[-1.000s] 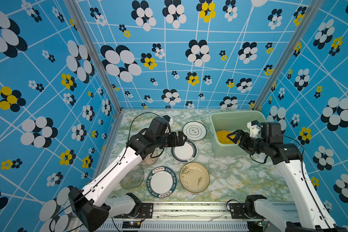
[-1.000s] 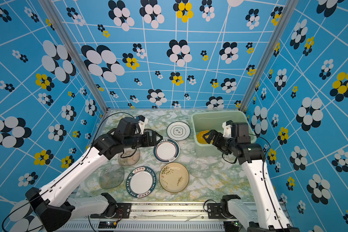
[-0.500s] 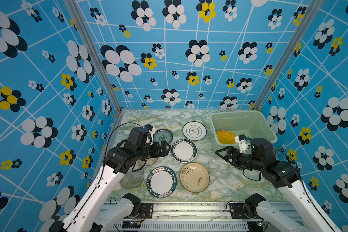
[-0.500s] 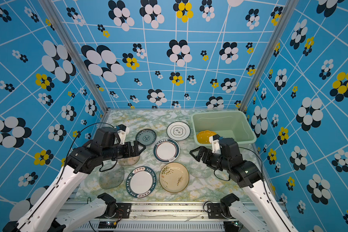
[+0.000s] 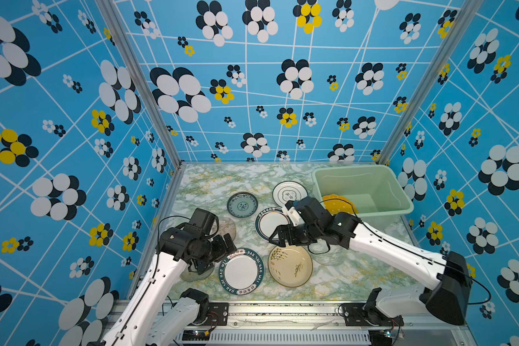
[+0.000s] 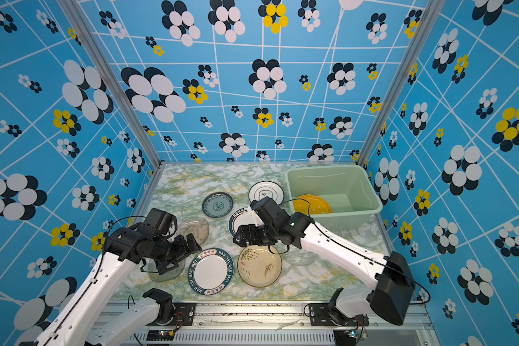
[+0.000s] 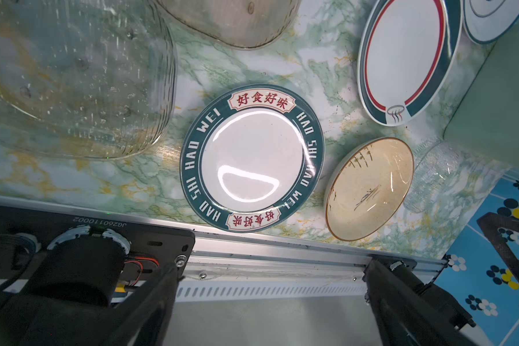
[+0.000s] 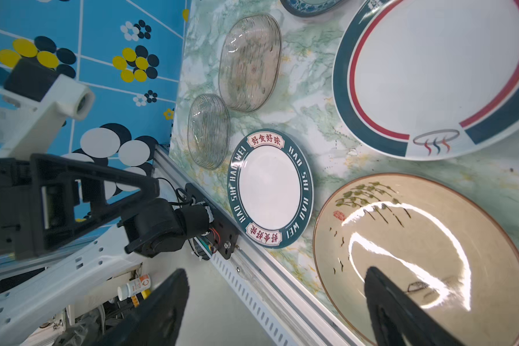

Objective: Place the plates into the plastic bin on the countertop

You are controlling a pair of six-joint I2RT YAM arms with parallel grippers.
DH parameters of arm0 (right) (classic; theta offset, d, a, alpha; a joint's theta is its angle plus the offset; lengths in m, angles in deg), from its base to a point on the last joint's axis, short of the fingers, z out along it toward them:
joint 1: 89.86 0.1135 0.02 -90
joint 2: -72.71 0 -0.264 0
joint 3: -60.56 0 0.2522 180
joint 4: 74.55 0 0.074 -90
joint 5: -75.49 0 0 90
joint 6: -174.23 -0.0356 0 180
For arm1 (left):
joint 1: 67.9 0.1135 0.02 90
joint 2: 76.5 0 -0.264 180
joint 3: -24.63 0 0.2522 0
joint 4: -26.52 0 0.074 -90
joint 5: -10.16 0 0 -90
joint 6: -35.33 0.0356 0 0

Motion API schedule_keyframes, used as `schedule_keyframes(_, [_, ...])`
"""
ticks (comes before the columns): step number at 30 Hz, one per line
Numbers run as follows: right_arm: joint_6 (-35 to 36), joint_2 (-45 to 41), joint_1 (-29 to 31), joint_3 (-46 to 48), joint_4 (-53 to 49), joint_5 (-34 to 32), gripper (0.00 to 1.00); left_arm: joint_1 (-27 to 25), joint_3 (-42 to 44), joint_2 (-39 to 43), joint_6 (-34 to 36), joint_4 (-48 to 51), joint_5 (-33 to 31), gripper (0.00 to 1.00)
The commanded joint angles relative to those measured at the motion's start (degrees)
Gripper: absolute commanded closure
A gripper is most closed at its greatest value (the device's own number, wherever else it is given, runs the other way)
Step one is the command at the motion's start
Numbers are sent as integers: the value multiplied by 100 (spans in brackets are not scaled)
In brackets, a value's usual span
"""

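Inside plastic bin [image 5: 372, 182], one yellow dotted plate [image 5: 338, 205]

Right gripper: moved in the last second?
Yes. The right gripper came off the plastic bin toward the front rail, to the beige plate's far edge.

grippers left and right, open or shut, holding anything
Left gripper: open, holding nothing.
Right gripper: open, holding nothing.

Flowered walls [image 5: 252, 90], metal rail [image 5: 282, 309]
Blue flower-printed walls rise at the tabletop's [image 5: 210, 185] back and side edges; an aluminium rail and slotted duct [image 5: 282, 337] run along its front edge.
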Motion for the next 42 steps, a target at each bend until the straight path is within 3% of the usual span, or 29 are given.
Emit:
schedule_keyframes(1, [474,628,4,-527,124,239,10,119,138,57,-482,140,232,1])
schedule_keyframes(6, [723,1603,84,-1163,-54,436,15,217,424,56,-898,-23,304,1])
schedule_keyframes(16, [741,2729,278,-1488,-26,610,21,300,1312,390,-1757,-499,137,1])
schedule_keyframes(42, [455,3635,338,-1845,248,696,21,283,2535,-204,-2618,-1938,287,1])
